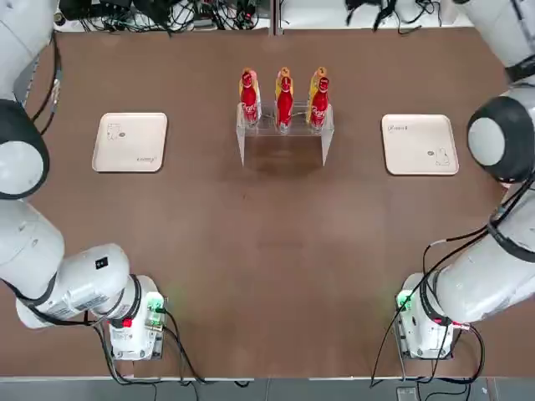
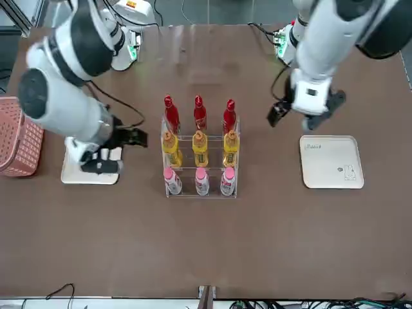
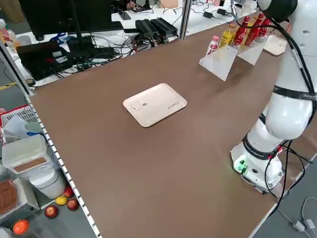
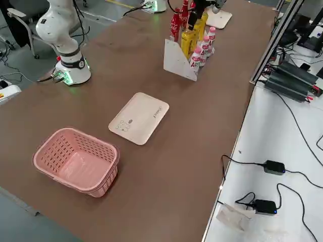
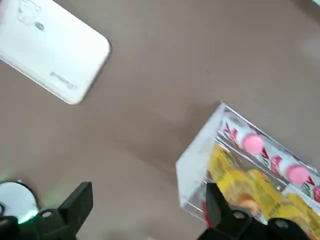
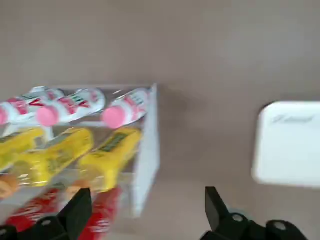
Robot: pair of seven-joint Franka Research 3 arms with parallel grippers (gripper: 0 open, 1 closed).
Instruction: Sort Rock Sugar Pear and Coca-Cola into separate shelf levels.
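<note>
On the clear rack (image 2: pixel 200 168) mid-desk, Coca-Cola (image 2: pixel 199 112) fills the top level, Rock Sugar Pear (image 2: pixel 200 148) the one below. Sorted, I judge, so I keep both arms clear. Left claw (image 5: pixel 145 212) and right claw (image 6: pixel 142 212) hang spread, empty. The front view shows pink-capped bottles (image 2: pixel 201 181) lowest.

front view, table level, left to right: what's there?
pink basket → cream tray under the right hand → clear rack of bottles → left hand → second cream tray
</note>
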